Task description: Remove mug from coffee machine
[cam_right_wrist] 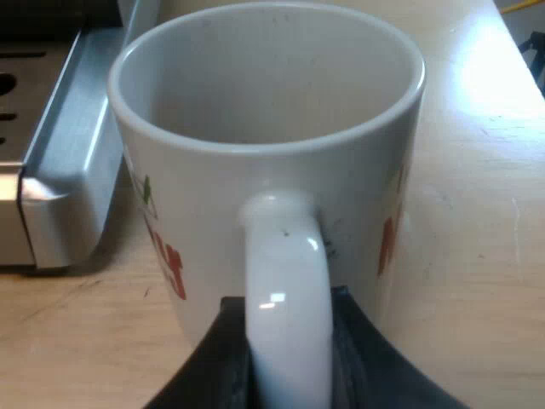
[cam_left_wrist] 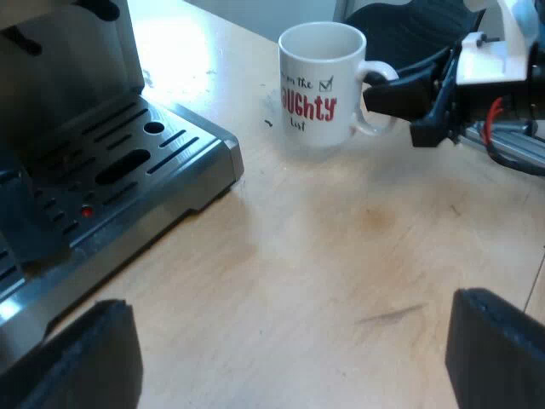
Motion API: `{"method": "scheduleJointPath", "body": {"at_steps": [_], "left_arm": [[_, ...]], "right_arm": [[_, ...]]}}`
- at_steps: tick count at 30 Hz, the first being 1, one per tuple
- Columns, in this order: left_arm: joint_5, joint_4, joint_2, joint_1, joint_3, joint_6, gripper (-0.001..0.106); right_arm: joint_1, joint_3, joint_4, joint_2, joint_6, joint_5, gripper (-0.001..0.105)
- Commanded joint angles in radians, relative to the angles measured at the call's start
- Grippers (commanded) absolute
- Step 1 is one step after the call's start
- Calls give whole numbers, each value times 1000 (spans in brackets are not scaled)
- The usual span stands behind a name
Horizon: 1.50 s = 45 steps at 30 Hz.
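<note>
Wooden table (cam_left_wrist: 341, 256) lies below both arms. My right gripper (cam_right_wrist: 288, 349) squeezes the handle (cam_right_wrist: 285, 281) of the mug (cam_left_wrist: 319, 85), right in front of it. That mug stands on the table, just beside the espresso machine (cam_left_wrist: 111, 162). My left gripper (cam_left_wrist: 289, 358) is spread wide, holding nothing, with the mug far ahead.

Glossy mug (cam_left_wrist: 319, 85), brushed metal espresso machine (cam_left_wrist: 192, 158)

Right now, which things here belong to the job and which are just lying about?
For the job: mug, standing on the table; right gripper, closed on its handle; coffee machine, close by.
Just there: the table itself; left gripper, open, holding nothing.
</note>
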Motion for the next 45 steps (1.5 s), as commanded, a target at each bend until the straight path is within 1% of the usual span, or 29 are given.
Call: {"method": "scheduleJointPath", "body": {"at_steps": [1, 3, 10, 12, 16, 20, 25, 29, 30, 32, 42, 43, 44, 45], "left_arm": [[7, 5, 1, -6, -1, -8, 87], [7, 6, 1, -6, -1, -8, 87], [7, 6, 1, -6, -1, -8, 87], [7, 6, 1, -6, -1, -8, 87], [7, 6, 1, -6, -1, -8, 87], [7, 6, 1, -6, -1, -8, 87], [7, 6, 1, -6, -1, -8, 87], [7, 6, 1, -6, -1, -8, 87], [7, 6, 1, -6, -1, -8, 87], [7, 6, 1, -6, -1, -8, 87], [7, 6, 1, -6, -1, -8, 87], [7, 6, 1, -6, -1, -8, 87], [7, 6, 1, -6, -1, -8, 87], [7, 6, 1, -6, -1, -8, 87]], "right_arm": [[-19, 7, -126, 30, -16, 33, 0], [-31, 20, -198, 78, -18, 29, 0], [-52, 22, -343, 214, -19, 26, 0], [-57, 22, -426, 282, -19, 10, 0], [-57, 22, -496, 344, -19, 4, 0], [-57, 22, -611, 462, -19, -10, 0], [-57, 22, -705, 549, -19, -10, 0], [-57, 22, -727, 574, -19, -10, 0], [-57, 22, -741, 623, -19, -10, 0], [-57, 22, -741, 641, -19, -10, 0], [-57, 20, -744, 676, -19, -10, 0], [-57, 20, -744, 676, -19, -10, 1], [-57, 20, -744, 676, -19, -10, 5], [-57, 20, -744, 676, -19, -10, 12]]}}
